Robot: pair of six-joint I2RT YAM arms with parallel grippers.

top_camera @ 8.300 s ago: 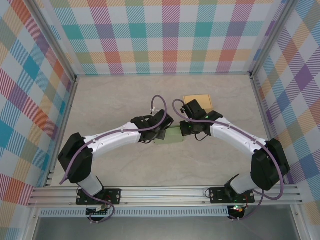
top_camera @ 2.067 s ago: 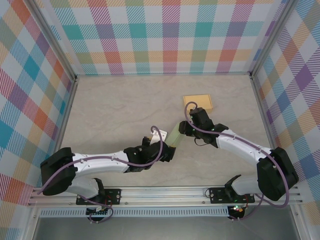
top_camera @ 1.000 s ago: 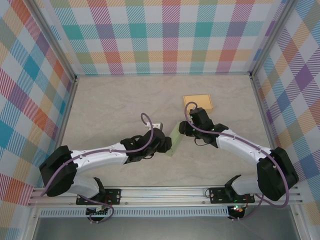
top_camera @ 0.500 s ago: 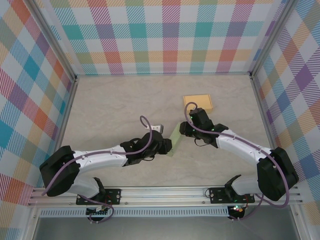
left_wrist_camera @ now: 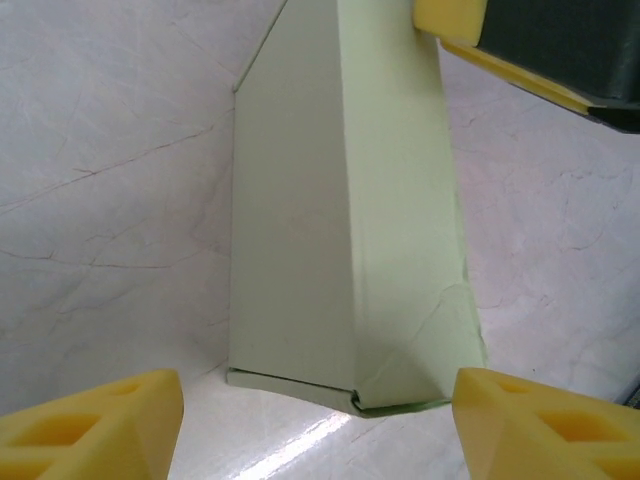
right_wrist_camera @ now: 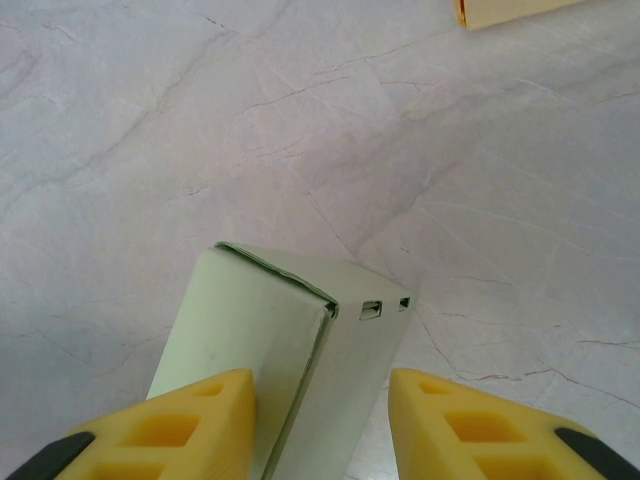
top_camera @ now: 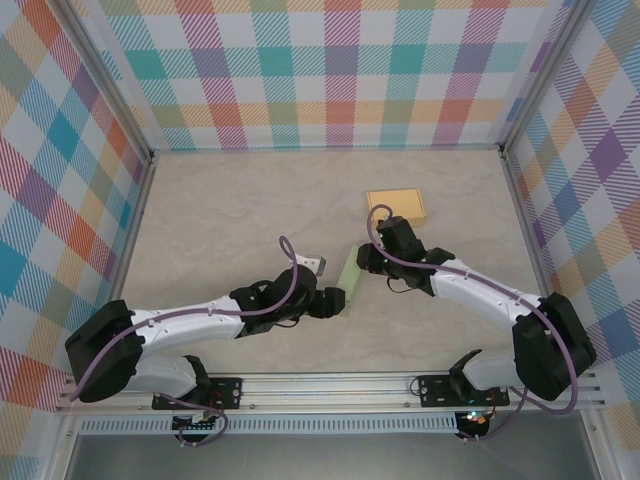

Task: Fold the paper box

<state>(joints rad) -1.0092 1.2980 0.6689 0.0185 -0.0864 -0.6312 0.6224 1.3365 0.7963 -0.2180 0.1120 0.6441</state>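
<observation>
The right gripper [right_wrist_camera: 320,405] is clamping the pale green paper box [top_camera: 347,270] mid-table [top_camera: 220,210]; the left gripper [left_wrist_camera: 315,405] is standing with jaws apart, flanking the box's end.

No text, label, brand or number can be read; the paper box [left_wrist_camera: 340,220] is plain.

Shows pale marbled tabletop [top_camera: 220,200] w/ grey veins. Carries tan cardboard pc [top_camera: 396,207] at rear, R of centre, lying flat. Also has pale green paper box [top_camera: 347,272] approx mid-table, nearer than the card and apart from it, tilted; contact w/ surface unclear.
</observation>
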